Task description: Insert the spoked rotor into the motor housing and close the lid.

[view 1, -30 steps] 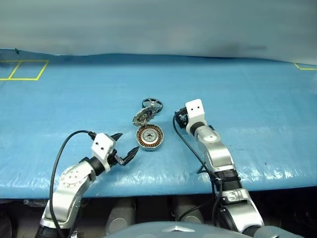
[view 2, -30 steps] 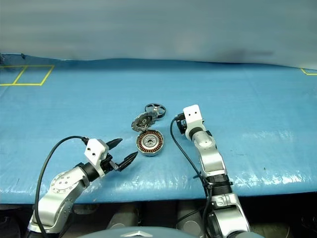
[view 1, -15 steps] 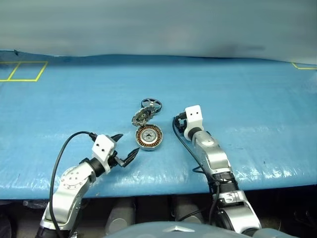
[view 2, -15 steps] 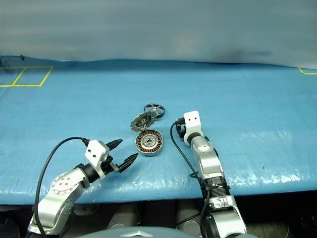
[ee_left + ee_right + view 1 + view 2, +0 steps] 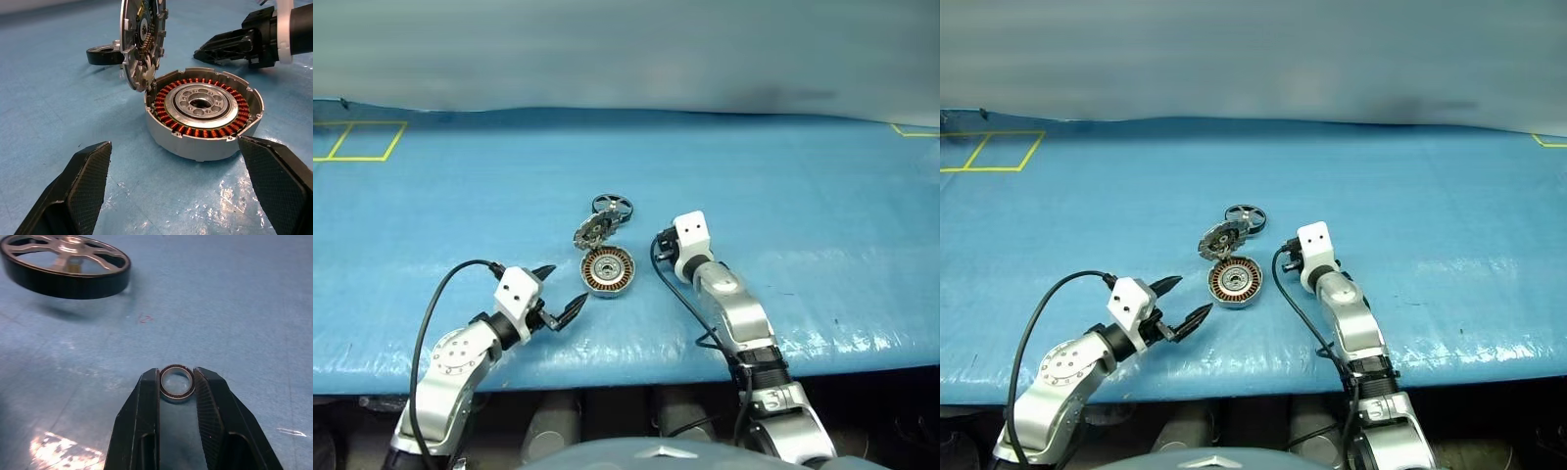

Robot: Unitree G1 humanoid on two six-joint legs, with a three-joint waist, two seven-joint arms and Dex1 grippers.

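You're pinching a small loose ring (image 5: 176, 382) in the right gripper (image 5: 177, 387); left gripper (image 5: 176, 176) is hanging open. Rotor (image 5: 65, 264) is lying just behind the housing (image 5: 203, 111), untouched; go square.

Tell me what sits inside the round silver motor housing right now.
The round silver motor housing holds a ring of copper-brown windings around a silver hub. No black spoked rotor is seated there. Whatever lies under the hub is covered.

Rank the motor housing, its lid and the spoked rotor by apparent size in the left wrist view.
1. Motor housing, largest.
2. Lid, standing open on edge.
3. Spoked rotor, smallest, but farthest away and partly hidden behind the lid, so its rank is unsure.
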